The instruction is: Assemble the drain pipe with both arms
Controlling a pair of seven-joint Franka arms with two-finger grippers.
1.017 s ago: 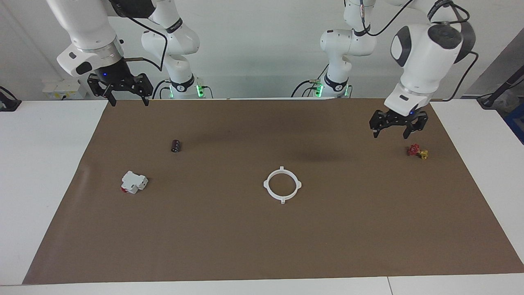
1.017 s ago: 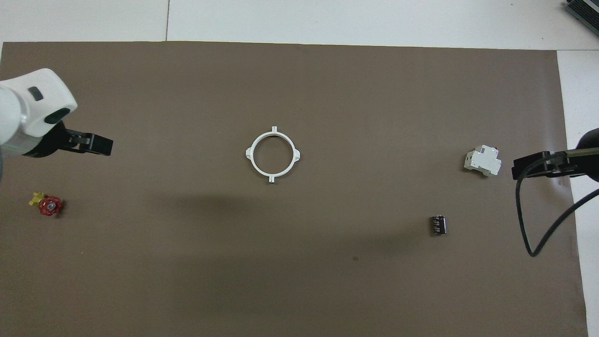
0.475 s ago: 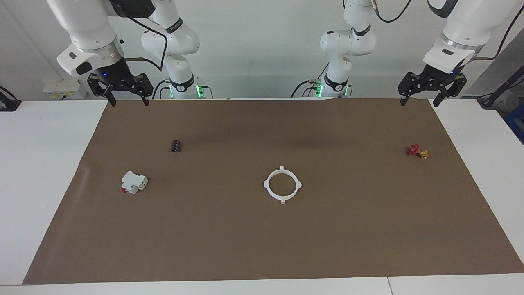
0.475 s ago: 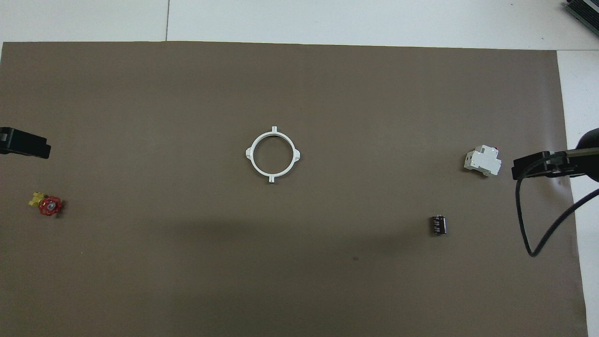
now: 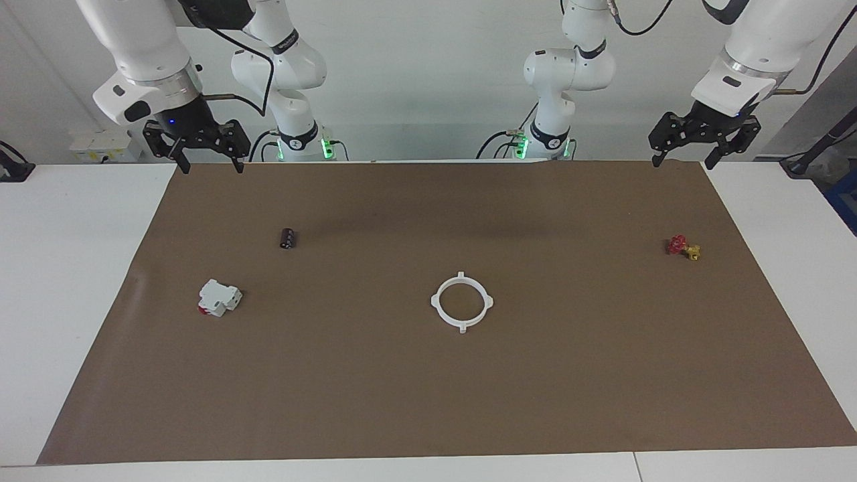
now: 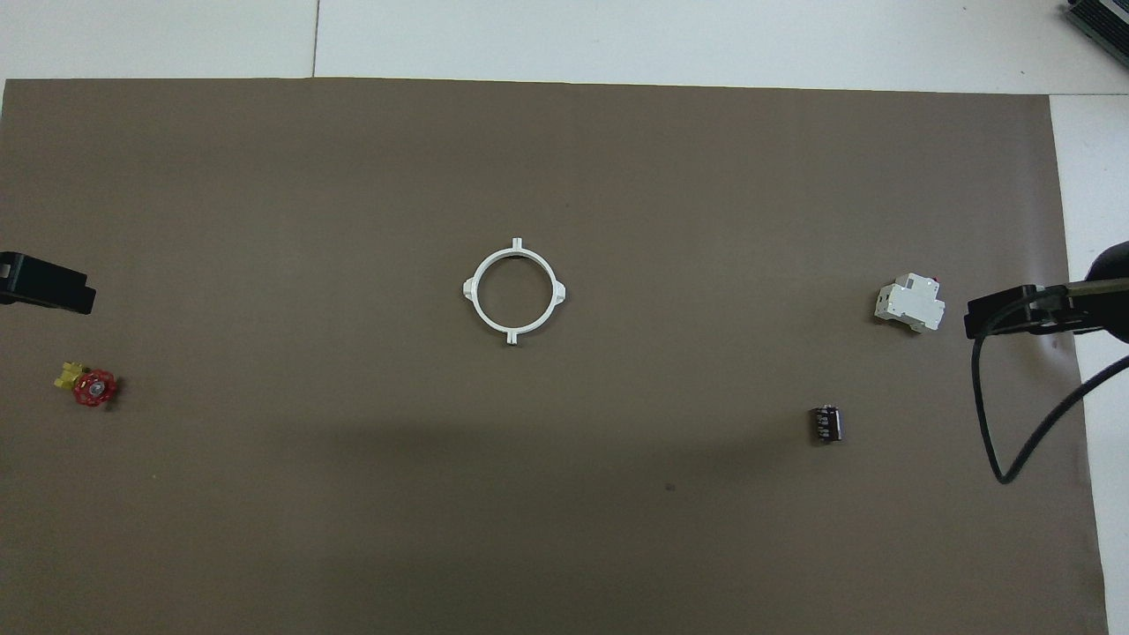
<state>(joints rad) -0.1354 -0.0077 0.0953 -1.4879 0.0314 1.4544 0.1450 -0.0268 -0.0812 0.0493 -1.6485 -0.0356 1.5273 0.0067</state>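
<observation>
Since a second ago the left claw (image 5: 703, 143) has risen from well above the mat, off to the side of the red-and-yellow valve (image 5: 682, 247), to a raised position over the mat's corner at the left arm's end, beside the robots' edge. Right claw (image 5: 195, 148) unchanged, hanging raised over the mat's other robot-side corner.

Both claws: fingers spread wide, nothing held.

Drain pipe (image 5: 462, 302): the two white arcs lie joined as one closed four-tabbed ring, flat on the brown mat (image 5: 428, 402), about mid-counter. Neither claw is near it; ring has not shifted.

Other items, all unmoved:
- valve, toward the left arm's end, nearer to the robots than the ring.
- small dark cylinder (image 5: 288, 238), toward the right arm's end, nearer to the robots than the ring.
- white blocky part with red end (image 5: 218, 298), toward the right arm's end, farther from the robots than the cylinder.

Overhead view: only a dark tip of each claw enters at the frame's sides; ring (image 6: 513, 290) is well apart from both.
</observation>
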